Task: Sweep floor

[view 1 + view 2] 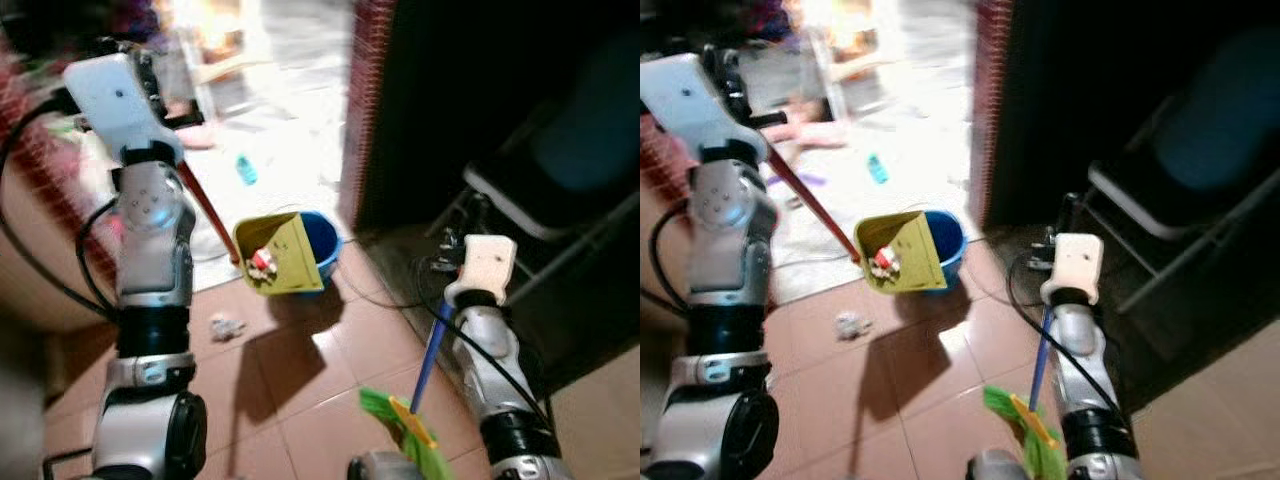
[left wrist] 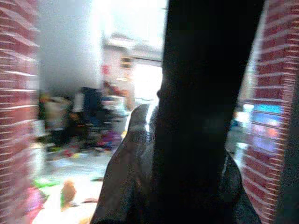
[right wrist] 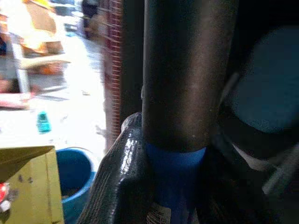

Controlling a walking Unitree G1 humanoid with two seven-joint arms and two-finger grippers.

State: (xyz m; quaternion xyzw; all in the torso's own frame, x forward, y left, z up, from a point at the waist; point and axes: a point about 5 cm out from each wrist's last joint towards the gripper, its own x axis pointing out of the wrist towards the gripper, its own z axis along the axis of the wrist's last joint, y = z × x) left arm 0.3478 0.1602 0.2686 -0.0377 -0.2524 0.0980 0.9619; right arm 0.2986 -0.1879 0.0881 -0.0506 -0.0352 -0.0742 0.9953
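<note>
The yellow dustpan hangs tilted over the blue bucket, with bits of rubbish lying in its scoop. Its red handle runs up and to the left to the left hand, whose black fingers are closed around a dark shaft. On the right, the right hand is clamped on the broom handle (blue at the grip, dark farther along). That blue pole slants down to the green broom head at the near edge of the tiled floor. A crumpled scrap of paper lies on the tiles, just near and left of the dustpan. A small teal bottle lies farther off on the bright floor. A dark chair stands in the shade to the right.
</note>
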